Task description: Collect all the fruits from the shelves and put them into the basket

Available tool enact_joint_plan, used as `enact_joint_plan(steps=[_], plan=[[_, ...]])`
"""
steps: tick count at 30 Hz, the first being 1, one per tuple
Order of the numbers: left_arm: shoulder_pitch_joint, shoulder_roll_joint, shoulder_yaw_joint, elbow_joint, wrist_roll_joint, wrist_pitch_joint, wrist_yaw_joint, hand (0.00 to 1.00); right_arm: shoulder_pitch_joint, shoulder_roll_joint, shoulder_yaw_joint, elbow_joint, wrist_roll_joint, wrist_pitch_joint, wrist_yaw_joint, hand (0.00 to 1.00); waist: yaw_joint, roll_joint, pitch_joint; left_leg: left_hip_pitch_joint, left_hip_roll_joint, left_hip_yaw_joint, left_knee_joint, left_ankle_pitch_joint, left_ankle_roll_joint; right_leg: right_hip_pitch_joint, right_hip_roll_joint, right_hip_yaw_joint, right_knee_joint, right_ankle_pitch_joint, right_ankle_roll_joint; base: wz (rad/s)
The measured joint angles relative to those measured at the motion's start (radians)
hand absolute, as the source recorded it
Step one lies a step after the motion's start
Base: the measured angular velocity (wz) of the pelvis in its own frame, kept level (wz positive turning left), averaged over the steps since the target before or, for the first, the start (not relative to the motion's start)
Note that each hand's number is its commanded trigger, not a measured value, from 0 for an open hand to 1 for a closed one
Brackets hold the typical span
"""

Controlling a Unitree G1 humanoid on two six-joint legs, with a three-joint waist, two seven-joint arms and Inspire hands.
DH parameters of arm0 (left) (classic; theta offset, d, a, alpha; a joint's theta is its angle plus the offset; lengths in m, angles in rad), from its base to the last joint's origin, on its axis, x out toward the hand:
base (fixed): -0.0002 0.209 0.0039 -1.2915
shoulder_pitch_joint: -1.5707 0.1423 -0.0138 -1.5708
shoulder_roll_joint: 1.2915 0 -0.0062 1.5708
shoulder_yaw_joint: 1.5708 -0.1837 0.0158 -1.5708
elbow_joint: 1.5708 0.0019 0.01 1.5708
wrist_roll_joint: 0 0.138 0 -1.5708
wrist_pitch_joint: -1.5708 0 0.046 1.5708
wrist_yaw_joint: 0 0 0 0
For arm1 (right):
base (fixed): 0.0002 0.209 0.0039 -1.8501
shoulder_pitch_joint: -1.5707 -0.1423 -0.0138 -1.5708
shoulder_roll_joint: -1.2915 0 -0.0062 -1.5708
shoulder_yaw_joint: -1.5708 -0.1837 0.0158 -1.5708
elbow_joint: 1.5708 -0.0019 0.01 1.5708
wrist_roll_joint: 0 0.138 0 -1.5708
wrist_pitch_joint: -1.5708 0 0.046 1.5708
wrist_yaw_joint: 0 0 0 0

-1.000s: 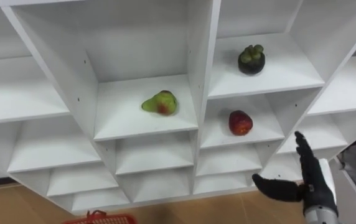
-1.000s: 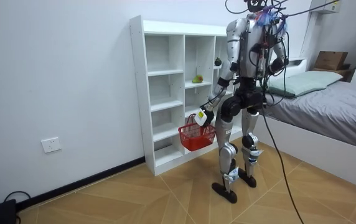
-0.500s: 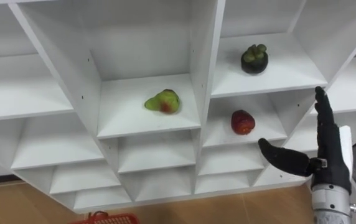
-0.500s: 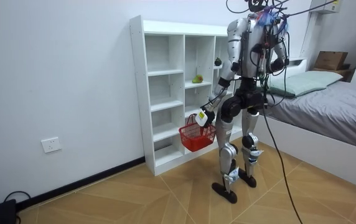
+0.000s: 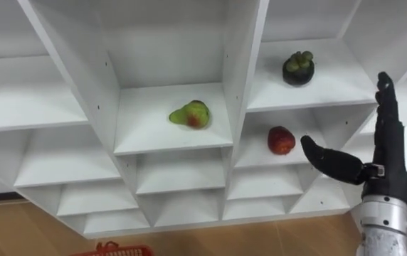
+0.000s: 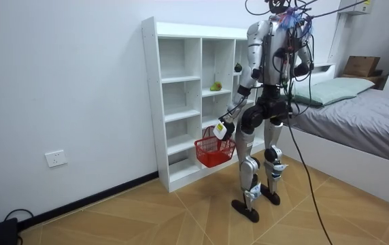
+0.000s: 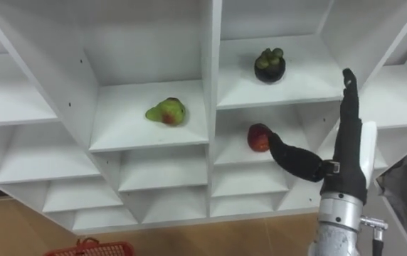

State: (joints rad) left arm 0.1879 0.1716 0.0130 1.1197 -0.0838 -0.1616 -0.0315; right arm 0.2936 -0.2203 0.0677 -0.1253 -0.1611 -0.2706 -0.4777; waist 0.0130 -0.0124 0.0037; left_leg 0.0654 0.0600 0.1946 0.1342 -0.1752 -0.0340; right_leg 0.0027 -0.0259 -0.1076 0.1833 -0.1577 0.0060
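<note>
The shelf is one, and it holds three fruits: one pear, one red fruit and one mangosteen. There is one basket. The room has also one bed, one pillow, one box and one socket.

A grey bed lies at the room view's right, a pale pillow and brown box at its far end; 1 socket sits low on the left wall.
</note>
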Motion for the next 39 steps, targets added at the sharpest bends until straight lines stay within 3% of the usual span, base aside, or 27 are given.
enact_joint_plan(steps=[9,13,27,31,39], plan=[[0.000,0.001,-0.002,-0.001,-0.001,0.000,0.000,1.00,-0.041,-0.026,-0.006,-0.001,0.001,-0.002,-0.030,0.00,0.015,-0.009,-0.0015,-0.001,-0.001,-0.006,0.001,0.000,0.000,0.002,-0.002,-0.006,-0.003,0.000,0.000,0.00],[0.000,0.005,-0.002,-0.003,-0.002,0.001,-0.005,1.00,-0.091,-0.066,-0.021,-0.001,0.015,-0.002,-0.034,0.00,0.016,-0.025,-0.0018,-0.001,-0.001,-0.008,0.001,0.000,0.000,0.005,-0.001,-0.008,-0.006,0.000,0.000,0.00],[0.001,0.006,0.003,-0.011,-0.003,0.010,-0.023,1.00,-0.169,-0.078,-0.060,0.003,0.061,0.002,0.008,0.00,0.016,-0.036,0.0003,0.001,-0.001,-0.019,0.001,0.000,0.000,0.019,-0.003,-0.023,-0.016,0.002,0.001,0.02],[0.001,0.007,0.003,-0.011,-0.002,0.010,-0.020,1.00,-0.196,-0.088,-0.073,0.051,0.084,0.003,0.014,0.00,0.012,-0.042,0.0043,0.011,-0.001,-0.023,0.001,0.000,0.000,0.034,-0.003,-0.026,-0.020,0.002,0.002,0.03],[0.001,0.010,0.003,-0.024,0.002,0.012,-0.020,1.00,-0.205,-0.089,-0.105,0.113,0.087,0.010,0.035,0.00,0.016,-0.047,0.0038,0.001,-0.002,-0.034,0.001,0.000,0.000,0.032,-0.003,-0.034,-0.029,0.003,0.002,0.03]])
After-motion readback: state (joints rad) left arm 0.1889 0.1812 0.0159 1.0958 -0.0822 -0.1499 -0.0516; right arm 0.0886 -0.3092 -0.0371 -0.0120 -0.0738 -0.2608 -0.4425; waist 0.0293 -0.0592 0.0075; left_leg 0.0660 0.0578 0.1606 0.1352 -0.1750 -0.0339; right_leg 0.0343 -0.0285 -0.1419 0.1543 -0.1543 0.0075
